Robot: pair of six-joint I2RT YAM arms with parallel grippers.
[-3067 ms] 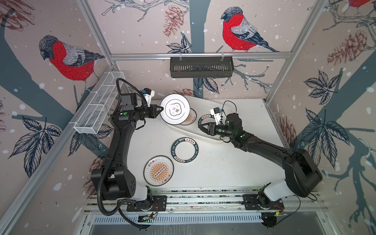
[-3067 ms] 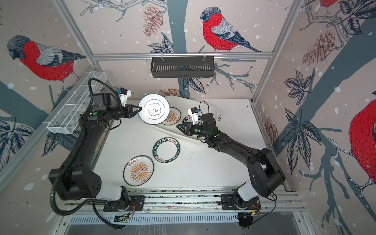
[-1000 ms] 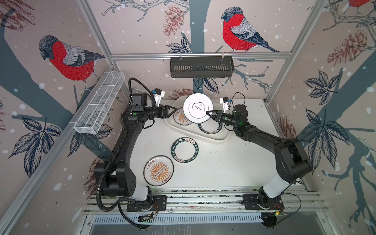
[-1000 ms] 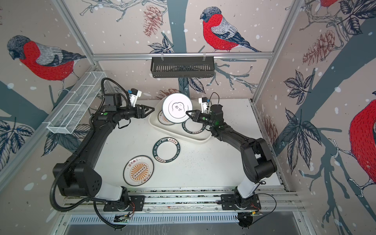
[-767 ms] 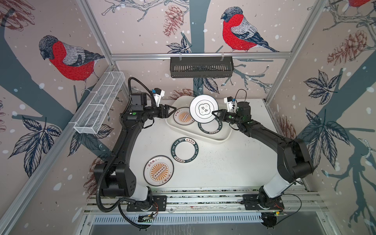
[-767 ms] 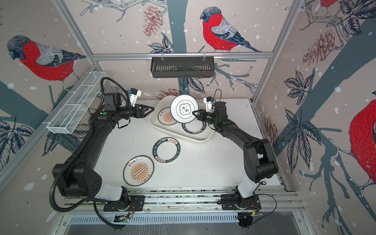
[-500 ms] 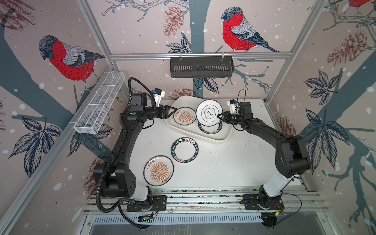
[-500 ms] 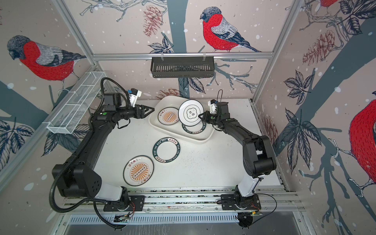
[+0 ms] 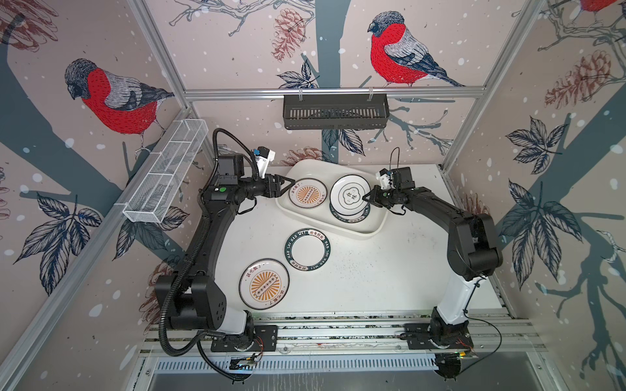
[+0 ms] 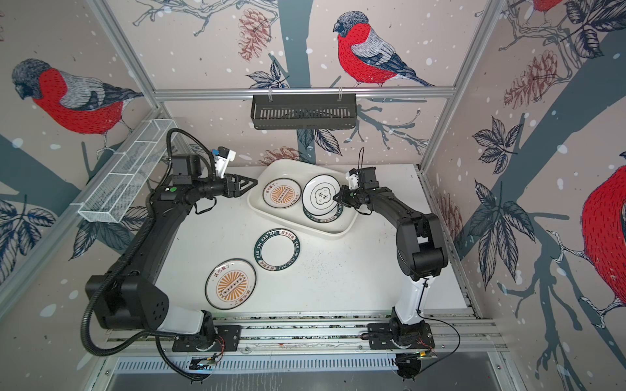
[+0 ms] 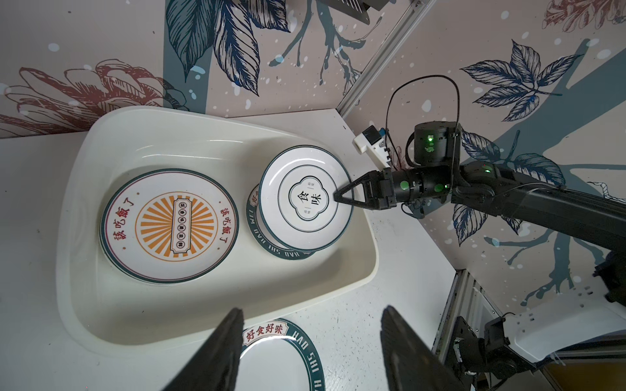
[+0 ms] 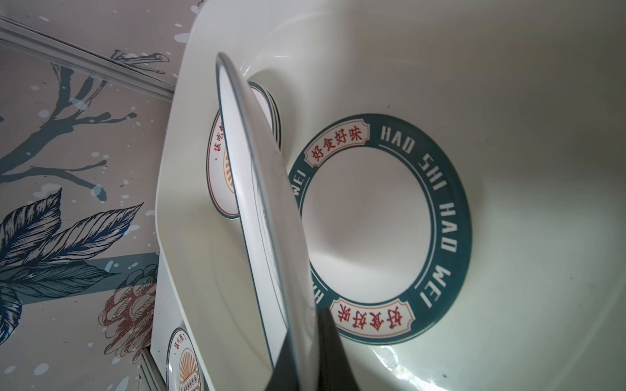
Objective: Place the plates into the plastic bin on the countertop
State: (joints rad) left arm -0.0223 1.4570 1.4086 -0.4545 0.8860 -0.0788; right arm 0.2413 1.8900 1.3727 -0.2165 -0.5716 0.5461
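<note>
Left pincer (image 9: 291, 184) hangs with its jaws apart and nothing in them, right at the left rim of the bin (image 9: 359, 233). Out on the worktop (image 9: 389, 270) sit 2 strays, the loose sunburst plate (image 9: 264, 284) and, just beside it to the right, the loose green-rim plate (image 9: 307, 250). In the bin, a binned sunburst plate (image 9: 307, 193) lies flat on the left, and on the right the right pincer (image 9: 366, 197) is clamped on the edge of the emblem plate (image 9: 350, 195), holding it tilted over a binned green-rim plate (image 9: 349, 220); can't tell if those 2 touch.
</note>
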